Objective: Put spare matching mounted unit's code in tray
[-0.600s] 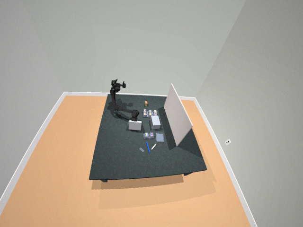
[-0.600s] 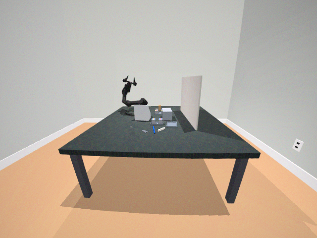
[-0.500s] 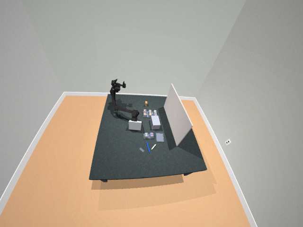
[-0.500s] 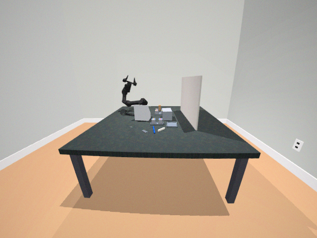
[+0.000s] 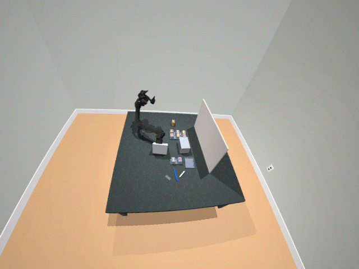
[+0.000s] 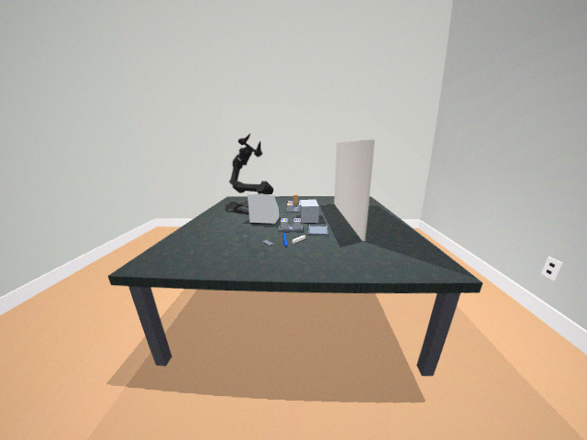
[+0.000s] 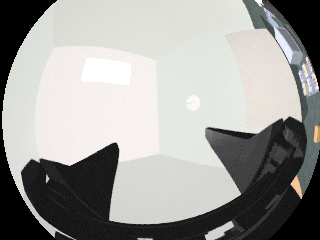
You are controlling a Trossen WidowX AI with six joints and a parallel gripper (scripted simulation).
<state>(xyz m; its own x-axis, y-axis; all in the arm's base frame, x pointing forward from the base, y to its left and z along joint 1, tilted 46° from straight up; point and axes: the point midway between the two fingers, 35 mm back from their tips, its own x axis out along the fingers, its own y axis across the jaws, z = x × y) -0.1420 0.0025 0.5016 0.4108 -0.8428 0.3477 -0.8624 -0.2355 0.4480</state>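
Note:
My gripper (image 5: 151,94) (image 6: 254,138) (image 7: 162,140) is open and empty, raised high above the table's far left part and pointing up. The tray (image 5: 189,162) (image 6: 317,230) is shallow, blue-grey and empty. Two spares with coloured codes, a left one (image 5: 173,159) (image 6: 283,222) and a right one (image 5: 180,159) (image 6: 297,222), stand in a holder beside the tray. Several more spares (image 5: 178,134) (image 7: 307,75) stand farther back. I cannot tell which thing is the mounted unit; no code on a back is readable.
A grey box (image 5: 184,145) (image 6: 309,211) (image 7: 288,45) stands between the spare groups. A white box (image 5: 160,148) (image 6: 262,208) stands left. A tall panel (image 5: 210,139) (image 6: 353,189) rises right. An orange block (image 5: 173,123) (image 6: 295,199) stands behind; a blue stick (image 5: 175,174) and white stick (image 5: 182,174) lie in front.

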